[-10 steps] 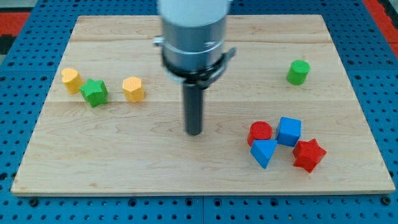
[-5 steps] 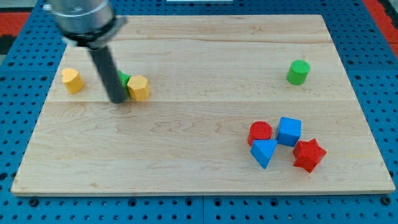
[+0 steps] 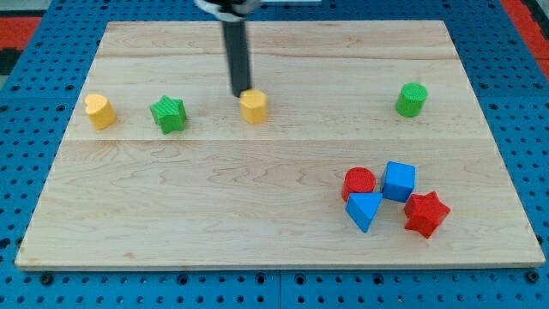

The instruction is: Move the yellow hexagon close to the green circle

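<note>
1. My tip [image 3: 238, 93] sits in the upper middle of the frame, touching or just beside the upper-left edge of the yellow hexagon [image 3: 253, 106].
2. The rod rises straight from there to the frame's top edge; it carries no hand, so nothing is spread, pressed together or pinching.
3. The yellow hexagon lies on the wooden table [image 3: 257, 215], a little left of centre and in the upper half.
4. The green circle [image 3: 412, 99] stands well apart from it, towards the upper right of the frame, at about the same height in the picture.
5. At the frame's left a green star [image 3: 169, 114] lies near the left of the hexagon, and a second yellow block [image 3: 99, 111], its shape unclear, lies further left.
6. In the lower right a cluster sits close together: a red circle [image 3: 358, 182], a blue cube [image 3: 399, 181], a blue triangle [image 3: 365, 211] and a red star [image 3: 426, 214].
</note>
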Controlling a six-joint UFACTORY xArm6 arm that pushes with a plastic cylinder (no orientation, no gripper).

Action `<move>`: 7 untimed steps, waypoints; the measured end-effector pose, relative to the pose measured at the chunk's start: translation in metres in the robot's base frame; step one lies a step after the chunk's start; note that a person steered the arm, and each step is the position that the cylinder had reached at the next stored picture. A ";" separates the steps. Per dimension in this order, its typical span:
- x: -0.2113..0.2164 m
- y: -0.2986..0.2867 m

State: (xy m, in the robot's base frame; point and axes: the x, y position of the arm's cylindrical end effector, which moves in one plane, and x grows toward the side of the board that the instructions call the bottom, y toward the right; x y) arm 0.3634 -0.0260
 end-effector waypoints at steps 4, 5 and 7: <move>0.033 0.084; 0.047 0.128; 0.113 0.110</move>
